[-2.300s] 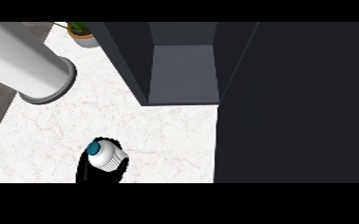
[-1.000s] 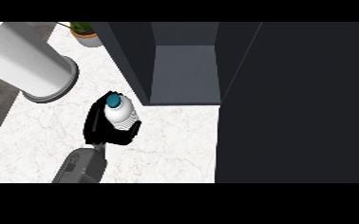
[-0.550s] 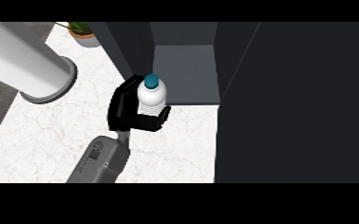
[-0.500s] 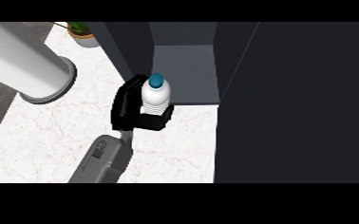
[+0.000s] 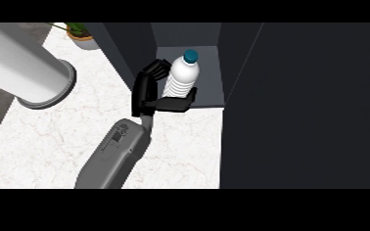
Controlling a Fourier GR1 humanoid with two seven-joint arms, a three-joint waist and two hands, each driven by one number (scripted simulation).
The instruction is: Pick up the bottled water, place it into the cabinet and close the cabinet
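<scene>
Holding the bottled water in curled fingers at the open cabinet, the left hand was placing it; setting down and release seemed next.

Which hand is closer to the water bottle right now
The left hand: it is curled round the water bottle, holding it at the open cabinet. The right hand does not show in the head view.

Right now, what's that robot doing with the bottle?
The robot's left hand is curled round a water bottle with a blue cap. It holds the bottle upright at the open cabinet, just inside its opening. The bottle is not let go yet. The right hand does not show.
</scene>
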